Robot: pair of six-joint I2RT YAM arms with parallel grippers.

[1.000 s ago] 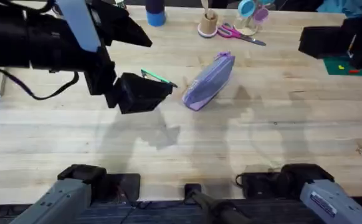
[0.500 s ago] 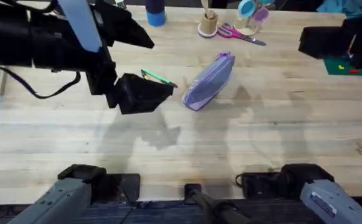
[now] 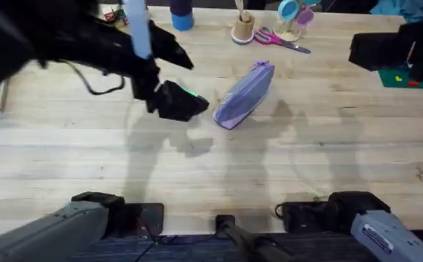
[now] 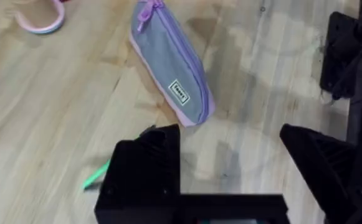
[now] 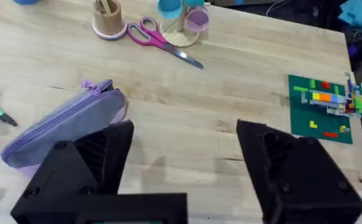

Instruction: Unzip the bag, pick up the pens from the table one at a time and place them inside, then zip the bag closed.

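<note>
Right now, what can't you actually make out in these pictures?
- Green pen: overhead, the left hand covers most of it; a short green tip shows.
- Bag: its zipper is too small overhead to tell whether it is open.
- Bag's lower side in the right wrist view: partly hidden behind the right hand.

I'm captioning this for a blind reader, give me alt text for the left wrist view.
The open left hand hovers over a wooden table, just short of a zipped lavender bag lying flat. A green pen pokes out beside one finger.
</note>
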